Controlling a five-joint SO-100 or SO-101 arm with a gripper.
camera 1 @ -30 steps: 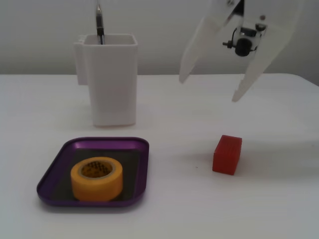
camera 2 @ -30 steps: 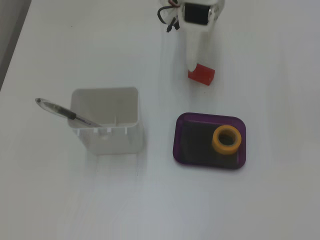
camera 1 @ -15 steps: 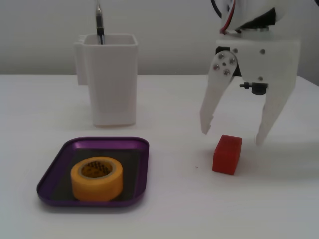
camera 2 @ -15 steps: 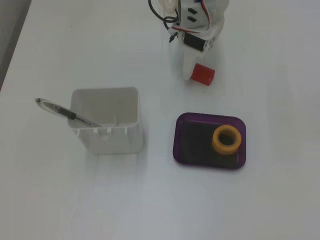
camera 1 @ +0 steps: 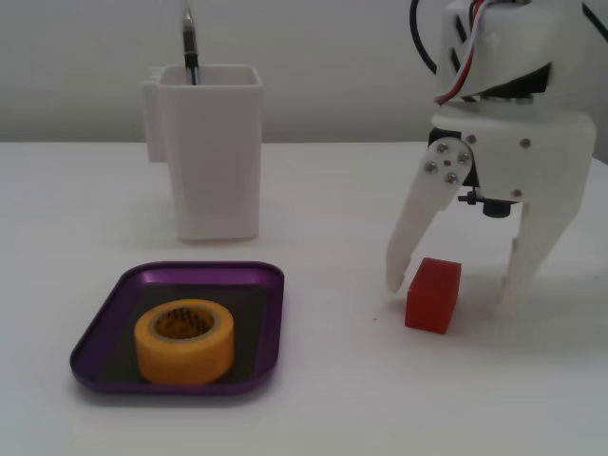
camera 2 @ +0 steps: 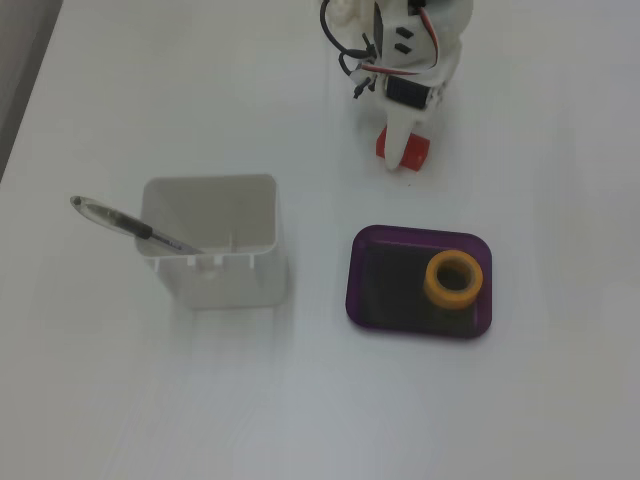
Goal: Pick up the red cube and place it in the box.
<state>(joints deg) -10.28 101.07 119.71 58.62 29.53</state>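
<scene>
- The red cube [camera 1: 434,295] is sitting on the white table [camera 1: 323,399] between the spread jaws, closer to the finger on the left of the low fixed view, touching neither.
- The white gripper [camera 1: 448,296] is straddling the cube with jaws wide open, gripping nothing.
- The purple box [camera 1: 104,328] is lying well apart from the jaws, carrying a yellow tape roll [camera 1: 184,340].
- A tall white container [camera 1: 209,152] is standing behind the box, holding a pen [camera 2: 125,225].
</scene>
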